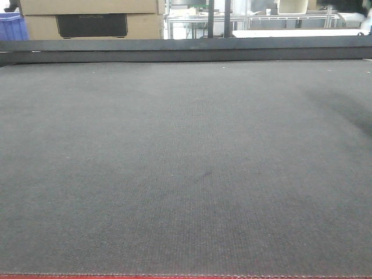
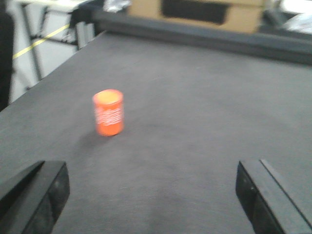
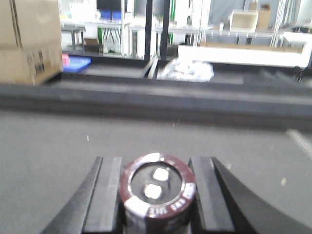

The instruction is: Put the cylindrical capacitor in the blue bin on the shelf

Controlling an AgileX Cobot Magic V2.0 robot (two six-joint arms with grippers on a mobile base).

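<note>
Blurred, unreadable lettering rings cylindrical capacitor (image 3: 157, 192)

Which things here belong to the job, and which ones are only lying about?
Job: cylindrical capacitor, held in the right claw.

Lying about: orange can standing on the grey mat; cardboard boxes; crumpled plastic wrap. The left claw is open and empty.

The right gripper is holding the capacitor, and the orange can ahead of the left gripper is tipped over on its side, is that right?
Not quite. The orange can stands upright on the dark mat, as the left wrist view shows, ahead of the open left gripper. The right gripper does hold the cylindrical capacitor.
</note>
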